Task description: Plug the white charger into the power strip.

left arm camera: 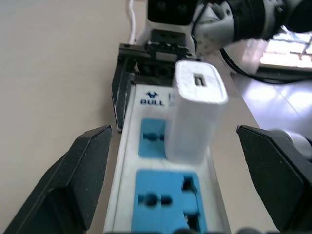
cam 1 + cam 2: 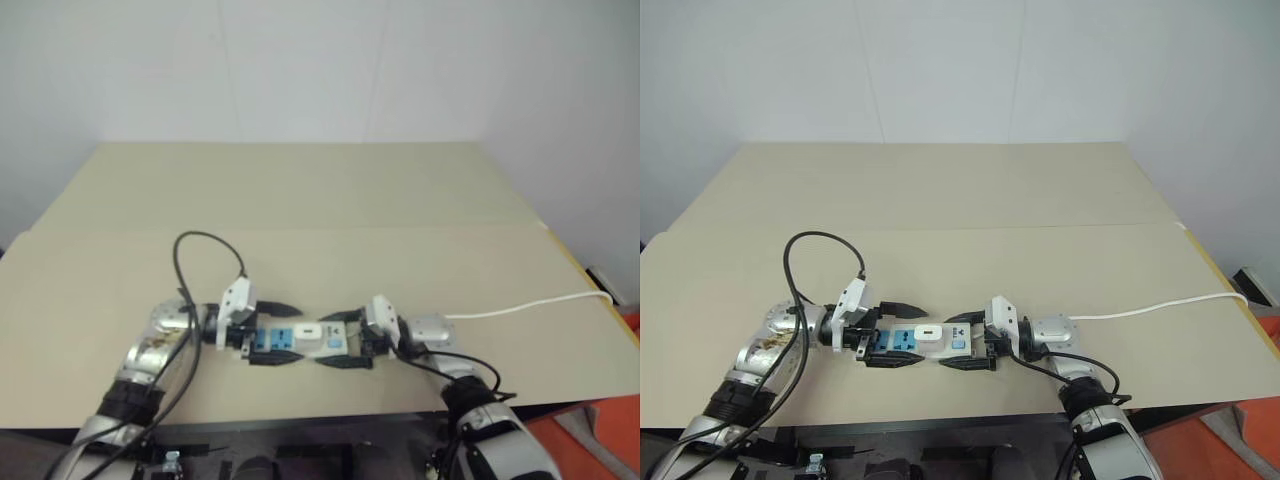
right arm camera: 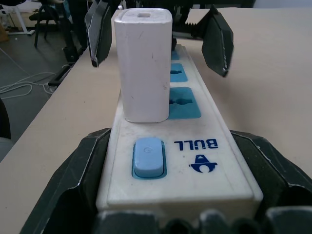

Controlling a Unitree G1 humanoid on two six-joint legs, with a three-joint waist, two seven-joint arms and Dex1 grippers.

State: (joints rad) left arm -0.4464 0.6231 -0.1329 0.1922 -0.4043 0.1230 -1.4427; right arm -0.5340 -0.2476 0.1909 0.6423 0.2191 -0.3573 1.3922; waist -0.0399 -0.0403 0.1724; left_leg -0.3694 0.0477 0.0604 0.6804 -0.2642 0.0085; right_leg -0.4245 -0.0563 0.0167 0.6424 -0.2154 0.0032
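Observation:
The power strip [image 2: 283,341] lies flat near the table's front edge, blue sockets facing up. The white charger [image 1: 195,114] stands upright in the socket nearest the blue switch [image 3: 147,156]. My left gripper [image 2: 298,334] is open, with one black finger on each side of the strip and charger and a clear gap to both. My right gripper [image 2: 336,340] is shut on the power strip's switch end, its fingers [image 3: 73,180] pressed against both long sides. The two grippers face each other along the strip.
The strip's thin white cord [image 2: 520,307] runs right to the table edge. A loop of black cable [image 2: 205,240] rises over my left wrist. The tan table [image 2: 320,200] stretches far back to a white wall. An orange surface [image 2: 590,440] lies below the right corner.

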